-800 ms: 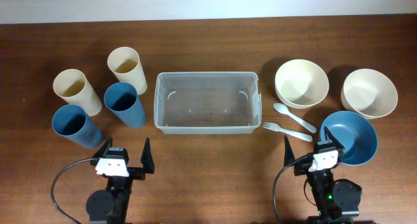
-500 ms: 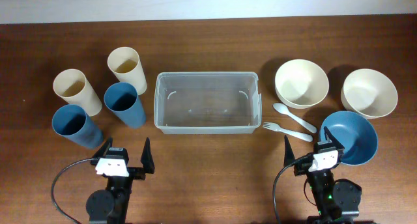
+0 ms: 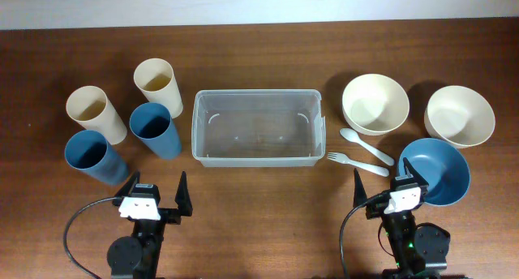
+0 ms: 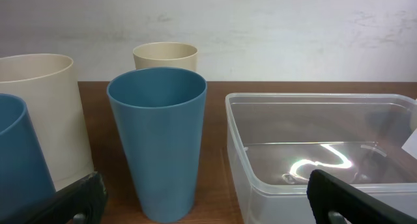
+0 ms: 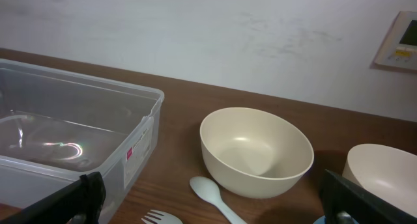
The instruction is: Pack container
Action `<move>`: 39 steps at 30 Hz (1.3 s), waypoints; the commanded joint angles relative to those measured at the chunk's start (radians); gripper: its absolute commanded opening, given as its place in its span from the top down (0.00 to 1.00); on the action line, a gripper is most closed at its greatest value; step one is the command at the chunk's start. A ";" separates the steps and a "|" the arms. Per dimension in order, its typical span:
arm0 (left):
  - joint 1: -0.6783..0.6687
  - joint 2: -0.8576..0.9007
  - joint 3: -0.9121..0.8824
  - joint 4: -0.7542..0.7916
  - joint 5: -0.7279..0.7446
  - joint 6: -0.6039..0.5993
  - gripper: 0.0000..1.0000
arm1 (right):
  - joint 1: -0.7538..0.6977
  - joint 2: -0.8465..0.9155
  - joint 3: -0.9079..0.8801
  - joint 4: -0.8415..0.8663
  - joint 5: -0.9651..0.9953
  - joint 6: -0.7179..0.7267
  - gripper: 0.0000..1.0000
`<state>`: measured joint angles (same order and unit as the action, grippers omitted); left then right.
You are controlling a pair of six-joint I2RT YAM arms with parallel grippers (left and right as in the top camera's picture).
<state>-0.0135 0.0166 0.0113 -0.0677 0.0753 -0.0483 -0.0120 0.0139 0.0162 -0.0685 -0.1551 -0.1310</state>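
Not started: the container (image 3: 255, 126) sits empty.
Left and right jaws spread, holding nothing; next, pick the blue cup (image 3: 156, 130) at its nine o'clock.

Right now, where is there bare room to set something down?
Bare table: the strip between the container and the left gripper and right gripper, and the strip behind the container. The container itself is empty. Crowded: four cups to its left; spoon, fork and three bowls to its right.
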 commanded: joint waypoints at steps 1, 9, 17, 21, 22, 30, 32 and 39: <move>0.005 -0.011 -0.002 -0.005 0.007 0.012 0.00 | 0.005 -0.010 -0.009 -0.001 0.010 0.000 0.01; 0.004 -0.011 -0.002 -0.005 0.007 0.012 0.00 | 0.005 -0.010 -0.009 -0.001 0.010 0.000 0.01; 0.004 -0.011 -0.002 -0.005 0.007 0.012 0.00 | 0.005 -0.010 -0.009 -0.001 0.010 0.000 0.01; 0.005 -0.011 -0.002 -0.005 0.006 0.013 0.00 | 0.005 -0.010 -0.009 -0.001 0.010 0.000 0.01; 0.005 -0.011 -0.002 -0.001 0.003 0.013 0.00 | 0.005 -0.010 -0.009 -0.001 0.010 0.000 0.01; 0.003 -0.011 -0.001 0.010 0.136 0.011 0.00 | 0.005 -0.010 -0.009 -0.001 0.010 0.000 0.01; 0.003 -0.011 0.006 0.048 0.242 0.011 0.00 | 0.005 -0.010 -0.009 -0.001 0.010 0.000 0.01; 0.003 -0.011 0.021 0.034 0.272 -0.003 0.00 | 0.005 -0.010 -0.009 -0.001 0.010 0.000 0.01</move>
<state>-0.0135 0.0154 0.0124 -0.0193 0.2970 -0.0486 -0.0120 0.0139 0.0162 -0.0685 -0.1547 -0.1310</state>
